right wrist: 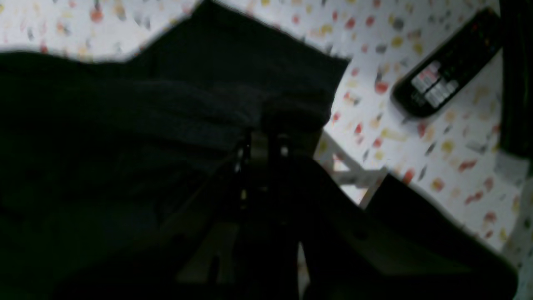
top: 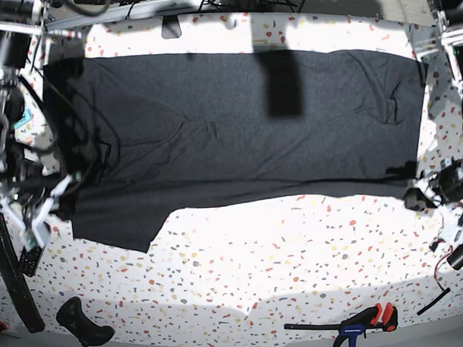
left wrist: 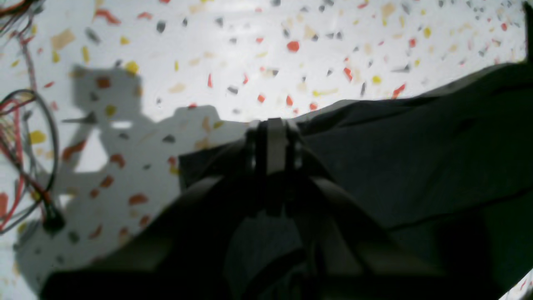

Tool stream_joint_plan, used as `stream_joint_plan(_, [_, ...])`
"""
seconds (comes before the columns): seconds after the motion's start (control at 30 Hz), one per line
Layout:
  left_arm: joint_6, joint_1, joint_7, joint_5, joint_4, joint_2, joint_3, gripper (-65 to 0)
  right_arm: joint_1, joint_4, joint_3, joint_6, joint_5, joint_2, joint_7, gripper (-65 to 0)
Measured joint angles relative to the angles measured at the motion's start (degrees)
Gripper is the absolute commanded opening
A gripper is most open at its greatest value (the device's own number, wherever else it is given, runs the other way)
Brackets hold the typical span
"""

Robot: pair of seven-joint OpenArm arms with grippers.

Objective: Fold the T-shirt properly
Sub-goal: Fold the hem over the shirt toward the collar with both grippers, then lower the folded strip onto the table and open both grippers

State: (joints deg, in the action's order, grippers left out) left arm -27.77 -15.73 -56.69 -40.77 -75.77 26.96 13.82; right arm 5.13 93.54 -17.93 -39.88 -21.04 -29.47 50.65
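The T-shirt [top: 238,135] is a big dark charcoal cloth spread flat across the far half of the speckled table, with no print showing. On the base view's right, my left gripper [top: 416,194] is shut on the shirt's near right corner. The left wrist view shows its fingertips [left wrist: 272,137] pinched together on the fabric edge [left wrist: 416,166]. My right gripper [top: 56,196] is on the base view's left, shut on the shirt's left edge. Up close, its jaws [right wrist: 266,139] are closed with dark cloth [right wrist: 166,104] draped over them.
A black remote control [right wrist: 445,83] lies on the table beside the right gripper. A red-and-black clamp [top: 362,321] and a black handle-like object [top: 84,322] lie at the near edge. Loose red and black cables [left wrist: 25,158] hang beside the left arm.
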Motion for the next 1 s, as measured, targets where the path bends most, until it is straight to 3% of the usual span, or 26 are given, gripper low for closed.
stream_joint_plan(0.13, [1.9,3.0,-0.4,1.4,-4.3,1.2,0.0,-65.0,-3.1,2.4,-0.4,0.0,0.0,0.0,0.4,-65.0])
stream_joint_plan(0.47, [2.4,8.2,-3.4,2.6,-13.3,2.4,0.0,-65.0,-4.7,4.4,-3.5,0.0,0.0,0.1,1.1,-65.0])
stream_joint_plan(1.0, [3.0,13.0,-7.0,3.6,-16.6,2.4,0.0,-65.0,-13.2,11.3,-3.6,0.0,0.0,0.1,2.7,-65.0])
